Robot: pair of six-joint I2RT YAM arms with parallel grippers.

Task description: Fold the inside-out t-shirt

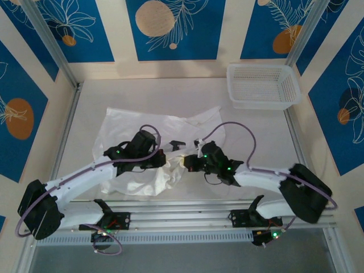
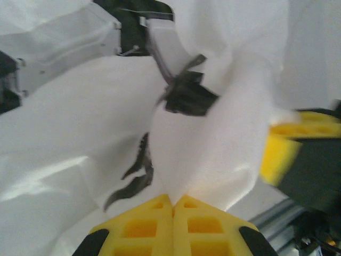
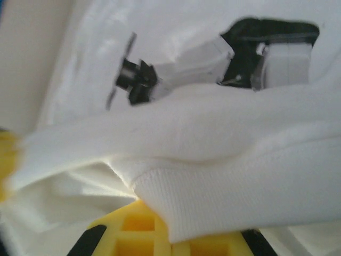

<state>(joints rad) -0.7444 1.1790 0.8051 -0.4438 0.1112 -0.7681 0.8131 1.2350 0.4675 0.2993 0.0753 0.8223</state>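
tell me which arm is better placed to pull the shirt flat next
Probably left: left hand and right hand both pinch the shirt, but its bulk lies under the left arm, nearer its reach.

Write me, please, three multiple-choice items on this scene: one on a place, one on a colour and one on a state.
1. Where is the basket? A. near left B. far right C. centre
2. What colour is the shirt? A. white B. blue C. black
3. How is the left claw? A. wide open B. shut on the shirt C. shut on the basket
Answers: 1 B, it stands in the far right corner; 2 A, its cloth is white; 3 B, its fingers meet, pinching cloth.
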